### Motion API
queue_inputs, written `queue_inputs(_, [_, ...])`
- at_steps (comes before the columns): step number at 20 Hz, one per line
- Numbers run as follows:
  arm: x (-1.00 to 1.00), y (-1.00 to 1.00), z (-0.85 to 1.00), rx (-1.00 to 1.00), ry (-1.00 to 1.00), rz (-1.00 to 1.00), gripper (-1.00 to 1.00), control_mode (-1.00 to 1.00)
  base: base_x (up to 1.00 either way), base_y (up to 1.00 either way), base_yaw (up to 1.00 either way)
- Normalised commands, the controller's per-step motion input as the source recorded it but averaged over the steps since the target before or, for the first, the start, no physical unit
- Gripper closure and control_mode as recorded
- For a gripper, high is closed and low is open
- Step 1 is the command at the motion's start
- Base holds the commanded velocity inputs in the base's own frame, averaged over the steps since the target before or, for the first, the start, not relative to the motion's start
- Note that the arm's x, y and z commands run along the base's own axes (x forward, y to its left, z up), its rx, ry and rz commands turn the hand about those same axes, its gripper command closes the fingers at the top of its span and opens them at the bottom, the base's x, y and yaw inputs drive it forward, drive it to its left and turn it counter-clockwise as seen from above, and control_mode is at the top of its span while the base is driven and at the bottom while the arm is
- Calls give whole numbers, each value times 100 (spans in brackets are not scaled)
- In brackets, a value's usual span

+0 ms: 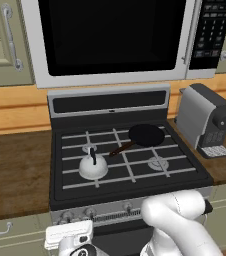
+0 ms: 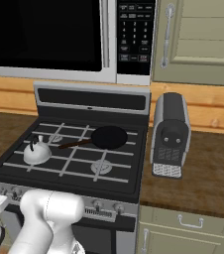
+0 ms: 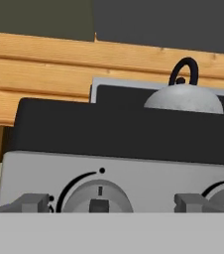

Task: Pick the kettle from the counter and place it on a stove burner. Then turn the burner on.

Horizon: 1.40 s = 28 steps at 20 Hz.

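Observation:
The white dome-shaped kettle with its thin black handle stands on the stove's front-left burner, away from the brown counter. In the hand view the kettle rises over the stove's front edge, up and to the right. My gripper is low in front of the stove's control panel, open, its fingertips wide apart. A round knob sits between them, untouched. The white hand shows below the panel's left end. The front-right burner is bare.
A black frying pan with a brown handle sits on the rear-right burner. A grey coffee machine stands on the counter right of the stove. A microwave hangs above. Another knob is to the right.

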Motion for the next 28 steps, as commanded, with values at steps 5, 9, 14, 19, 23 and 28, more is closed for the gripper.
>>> queue_inputs(5, [0,0,0,0,0,0,-100,-100,0,0,0])
queue_inputs(9, [0,24,-2,-4,0,0,-100,-100,0,0,0])
queue_inputs(14, [0,18,0,-1,0,0,-100,-100,0,0,0])
queue_inputs(19, [0,1,-3,0,0,0,-100,-100,0,0,0])
queue_inputs(23, [0,0,0,0,0,0,-100,-100,0,0,0])
queue_inputs(28, [0,-11,0,0,-1,0,-100,-100,0,0,0])
